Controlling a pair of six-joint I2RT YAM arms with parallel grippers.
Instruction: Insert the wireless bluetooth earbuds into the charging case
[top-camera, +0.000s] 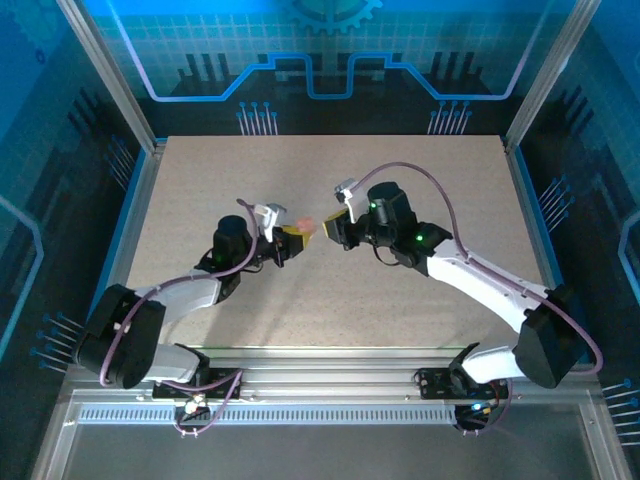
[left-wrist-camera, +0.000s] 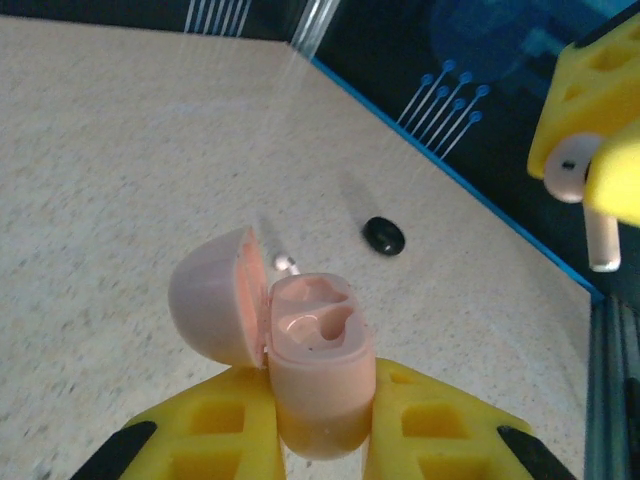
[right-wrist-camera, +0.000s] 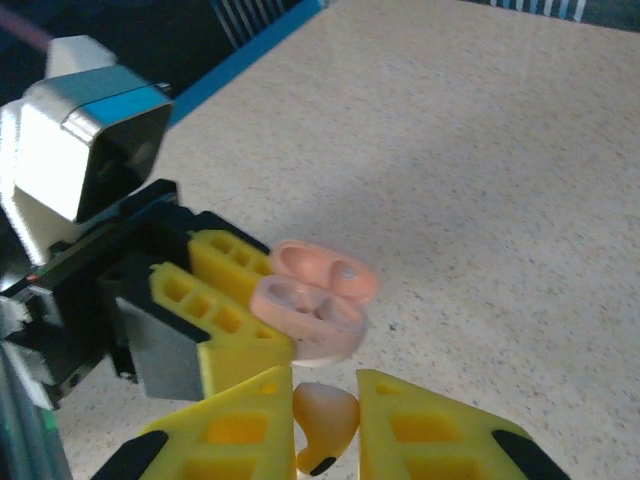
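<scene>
We clamp the open charging case (left-wrist-camera: 315, 350) in our left gripper (left-wrist-camera: 320, 440) over the middle of the counter (right-wrist-camera: 500, 150), with our right gripper (right-wrist-camera: 325, 400) pinching an earbud (right-wrist-camera: 322, 418) just right of it (sockets look empty), so a skewed approach could jam it on the rim.

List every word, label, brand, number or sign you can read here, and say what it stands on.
No readable text anywhere.
The charging case, lid open in the left gripper: plain, no print.
The earbud in the right gripper: plain.
The backdrop: gear and circuit-line graphics, no letters.
The black disc on the table: too small to tell.
</scene>
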